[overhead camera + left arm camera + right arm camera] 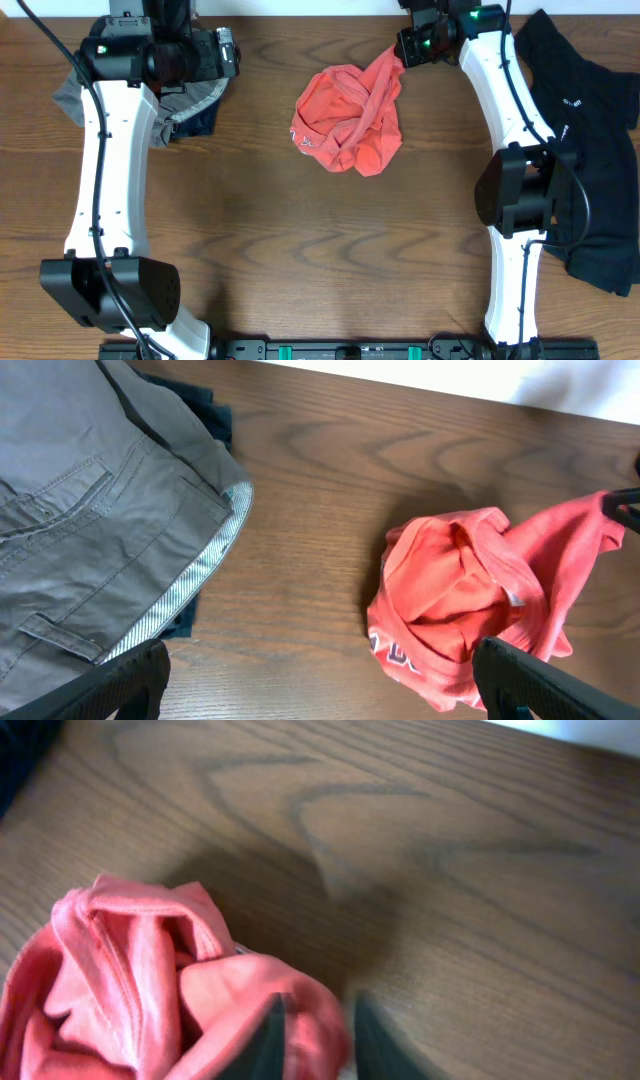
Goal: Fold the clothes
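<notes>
- My right pincer (405, 48) is pinched on an edge of the red tee (350, 115). The cloth runs taut from the crumpled heap up to my fingers, near the far edge of the counter (320, 250).
- The tee lies bunched in a ball on the far middle of the counter. A bit of lettering shows at its rim, and none of it is flat yet.
- My left pincer (228, 52) hangs wide open and empty over the grey shorts (90, 530), well apart from the tee.
- The step in hand, as I judge it, is to shake the tee out and spread it flat before any fold.
- I cannot tell whether I hold hem, sleeve or collar, or one layer or several. So I should lift slowly and watch how the heap unrolls.
- The left pincer should come across and take a second edge near mine. Then I draw both apart so the cloth spreads.
- I should lay it on the bare middle of the counter, clear of the shorts and of the black shirt (590, 130) beside my right arm.
- My bite looks shallow, out at the fingertips, so a sharp tug could slip the cloth free.
</notes>
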Robot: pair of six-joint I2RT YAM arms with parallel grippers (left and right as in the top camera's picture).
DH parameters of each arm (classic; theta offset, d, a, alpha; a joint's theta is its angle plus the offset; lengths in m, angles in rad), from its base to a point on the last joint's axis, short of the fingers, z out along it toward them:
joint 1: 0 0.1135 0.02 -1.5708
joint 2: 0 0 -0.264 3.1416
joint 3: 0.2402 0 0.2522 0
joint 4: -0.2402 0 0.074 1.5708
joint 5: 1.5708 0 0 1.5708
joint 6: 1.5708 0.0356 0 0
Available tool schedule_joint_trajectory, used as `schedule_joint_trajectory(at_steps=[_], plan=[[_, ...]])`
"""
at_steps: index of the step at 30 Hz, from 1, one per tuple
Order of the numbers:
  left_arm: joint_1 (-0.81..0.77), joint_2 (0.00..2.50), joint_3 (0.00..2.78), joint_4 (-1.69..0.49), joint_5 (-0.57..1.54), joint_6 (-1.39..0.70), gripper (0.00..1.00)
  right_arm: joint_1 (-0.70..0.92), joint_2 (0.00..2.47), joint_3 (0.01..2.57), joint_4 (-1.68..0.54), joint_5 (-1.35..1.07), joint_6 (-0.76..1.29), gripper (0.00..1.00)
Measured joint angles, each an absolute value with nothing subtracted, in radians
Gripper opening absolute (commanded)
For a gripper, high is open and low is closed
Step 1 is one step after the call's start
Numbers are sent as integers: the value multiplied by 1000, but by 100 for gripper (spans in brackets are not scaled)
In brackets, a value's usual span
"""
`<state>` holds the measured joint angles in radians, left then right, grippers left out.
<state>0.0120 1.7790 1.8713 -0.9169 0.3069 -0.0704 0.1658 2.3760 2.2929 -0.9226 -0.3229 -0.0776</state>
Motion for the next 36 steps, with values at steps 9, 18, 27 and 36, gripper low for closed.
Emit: schedule_joint_trajectory(at_steps=[9,18,27,36], plan=[[12,1779,1871,-916,307,-70,98,187,2376,2293,-923,-354,-99,79],[12,1779,1871,-916,307,-70,98,330,2376,2293,-921,-258,-136,64],[12,1779,1871,-916,307,-70,98,487,2390,2293,-913,-97,-166,48],[12,1779,1871,-917,307,-70,98,487,2453,2292,-899,33,-147,34]])
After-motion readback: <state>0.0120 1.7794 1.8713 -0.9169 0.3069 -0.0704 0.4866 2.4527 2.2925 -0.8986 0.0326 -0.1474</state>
